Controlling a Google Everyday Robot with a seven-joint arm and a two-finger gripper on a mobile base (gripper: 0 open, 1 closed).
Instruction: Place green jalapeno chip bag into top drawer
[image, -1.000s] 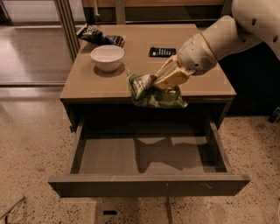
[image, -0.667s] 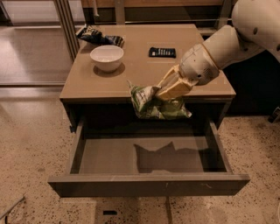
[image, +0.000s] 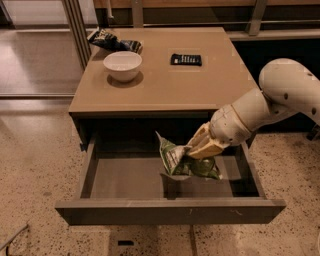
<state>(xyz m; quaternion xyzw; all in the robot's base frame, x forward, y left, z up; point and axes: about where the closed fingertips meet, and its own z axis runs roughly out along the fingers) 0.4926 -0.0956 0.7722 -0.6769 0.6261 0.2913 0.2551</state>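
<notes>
The top drawer stands pulled wide open under the table, its grey-brown floor bare on the left. The green jalapeno chip bag, light green and white with dark print, hangs inside the drawer space, right of centre, just above the floor. My gripper is shut on the bag's right upper part, its tan fingers below the table's front edge. The white arm reaches in from the right.
On the table top stand a white bowl, a dark blue and black snack bag at the back left, and a small black flat object. Speckled floor surrounds the table; a metal post stands at the back left.
My gripper has carried the bag down from the table's front edge into the open drawer space. The arm has dropped with it. The other objects have not moved.
</notes>
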